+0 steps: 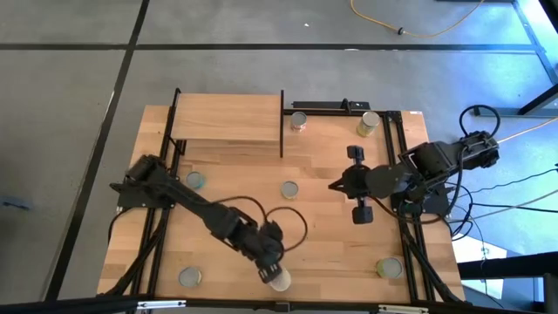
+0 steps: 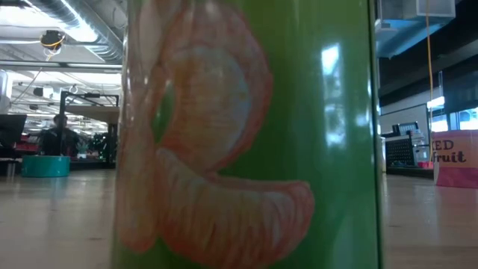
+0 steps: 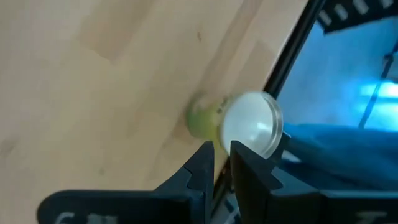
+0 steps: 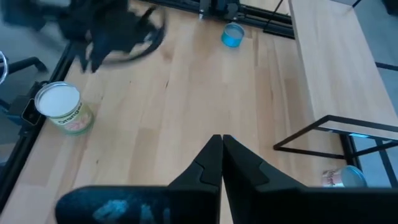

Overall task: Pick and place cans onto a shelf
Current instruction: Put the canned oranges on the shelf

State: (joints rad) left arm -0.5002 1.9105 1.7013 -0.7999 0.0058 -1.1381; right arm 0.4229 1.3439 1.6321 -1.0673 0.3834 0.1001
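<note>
A green can with orange segments on its label (image 1: 279, 279) stands on its base at the table's near edge. It fills the low view (image 2: 246, 134) and shows its silvery top in the left wrist view (image 3: 249, 124). My left gripper (image 1: 268, 267) (image 3: 222, 155) is above and short of this can, its fingers open only a crack, with the can outside the gap. My right gripper (image 1: 336, 185) (image 4: 222, 149) hangs shut and empty over the table's right middle. The shelf (image 1: 227, 118) stands at the far left, bare on top. My left gripper has one fingertip (image 3: 241, 152) showing against the rim of the can's top (image 3: 264, 146). It does not touch the can. The can stands upright on the table.
Other cans stand on the table: one beside the shelf's black upright (image 1: 299, 120), one at the far right (image 1: 369, 124), a teal one (image 1: 197, 180), one in the middle (image 1: 289, 188), and two near the front corners (image 1: 190, 277) (image 1: 390, 267). Black rails (image 1: 410, 227) edge the table.
</note>
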